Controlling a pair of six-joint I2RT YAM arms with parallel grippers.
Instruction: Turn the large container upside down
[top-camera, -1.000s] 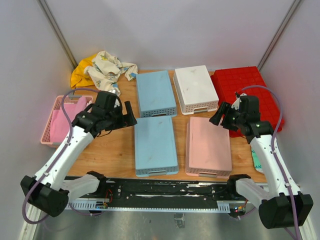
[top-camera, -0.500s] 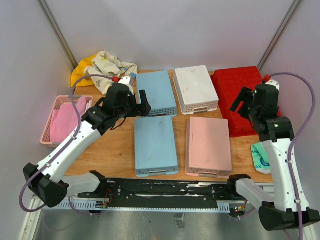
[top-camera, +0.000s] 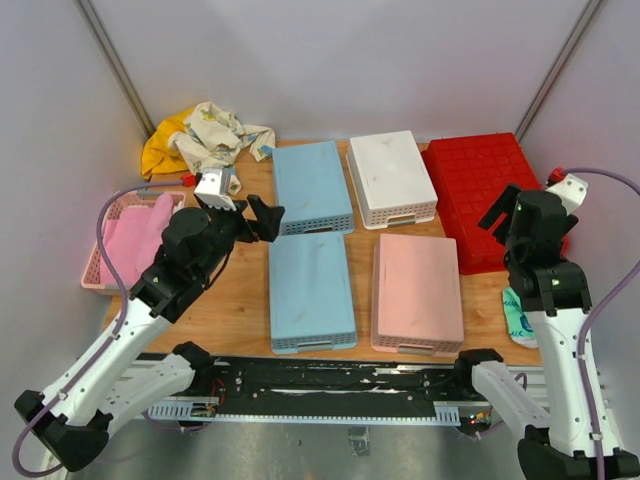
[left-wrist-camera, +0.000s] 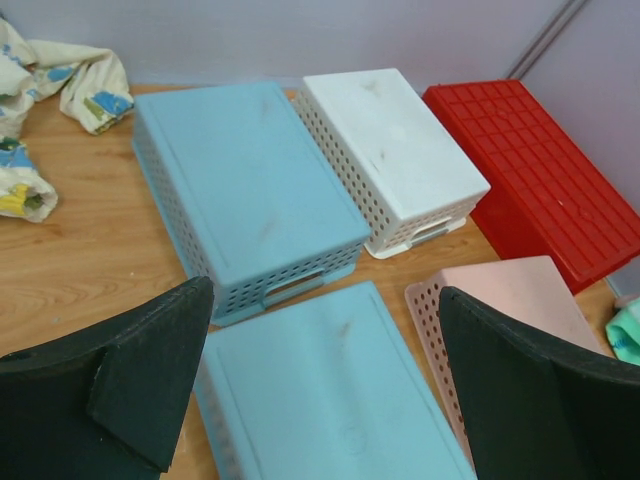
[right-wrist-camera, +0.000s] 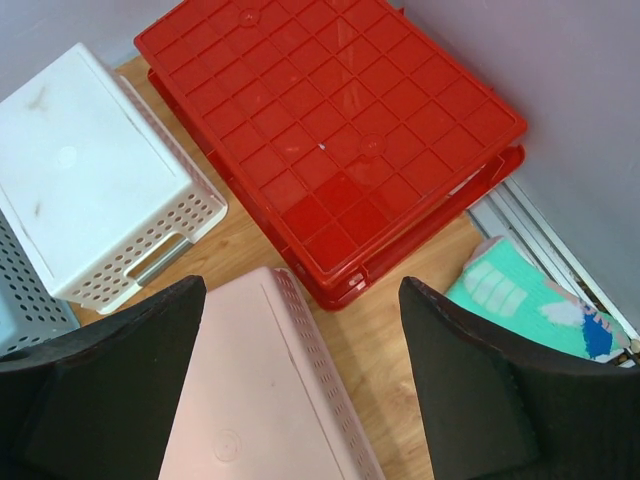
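Jaws of both the left gripper (top-camera: 262, 217) and right gripper (right-wrist-camera: 300, 340) stand apart, empty. The large container (top-camera: 478, 195) lies far right, ribbed underside up, beside the white basket (top-camera: 391, 178).

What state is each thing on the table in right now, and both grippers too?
large red container: upside down, ribbed underside facing up
white basket: upside down
far blue basket: upside down
near blue basket: upside down
middle pink basket: upside down
left pink basket: upright, pink cloth inside
left gripper: open, empty
right gripper: open, empty
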